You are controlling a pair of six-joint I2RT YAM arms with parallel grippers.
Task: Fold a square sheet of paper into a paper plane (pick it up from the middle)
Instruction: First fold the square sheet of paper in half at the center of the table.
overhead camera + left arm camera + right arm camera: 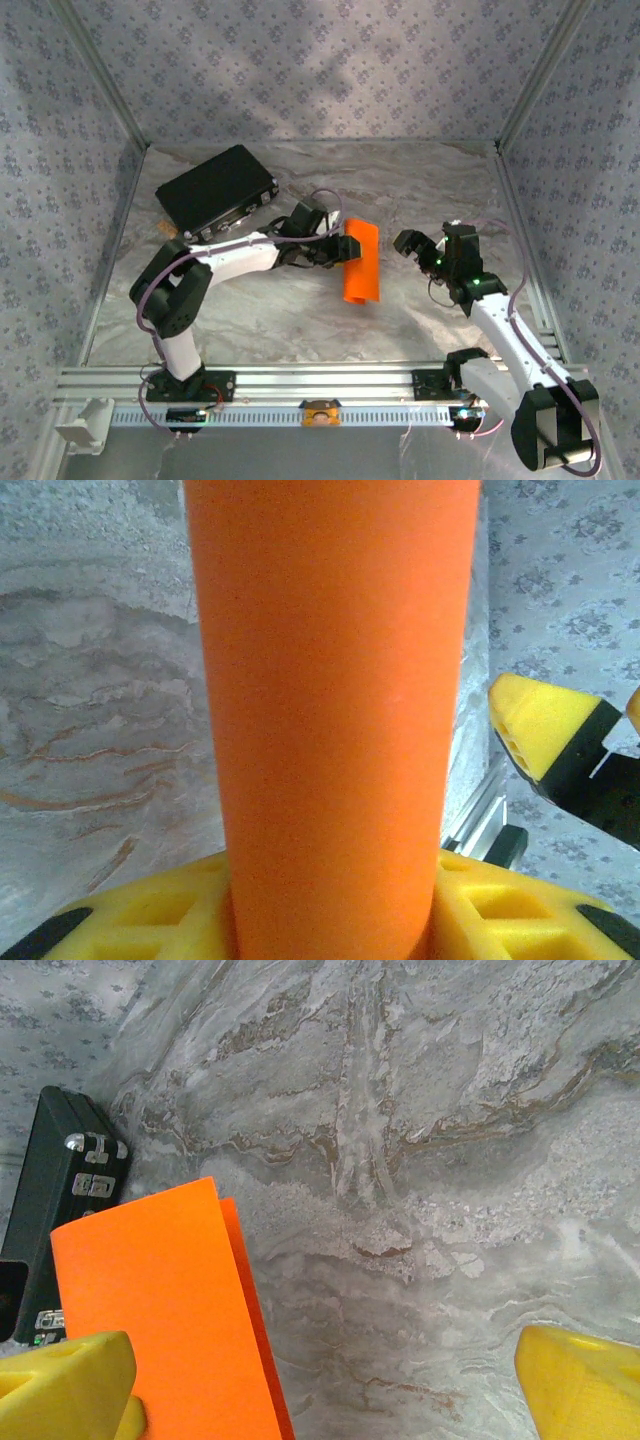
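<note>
Sheet of paper (362, 262): folded into a long strip, found at the middle of the table (250, 320).
Left fingers (510, 910): clamped on its left edge.
Right fingers (65, 1385): spread wide, nothing held.
Relation: strip lies near, to the left of the right fingers.
Long axis: directed from near edge to far wall.

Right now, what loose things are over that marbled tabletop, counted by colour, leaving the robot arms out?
Orange: 1, the square sheet of paper, folded over and gripped by the left end effector
Black: 1, the case, lying flat at the back left
Total: 2
</note>
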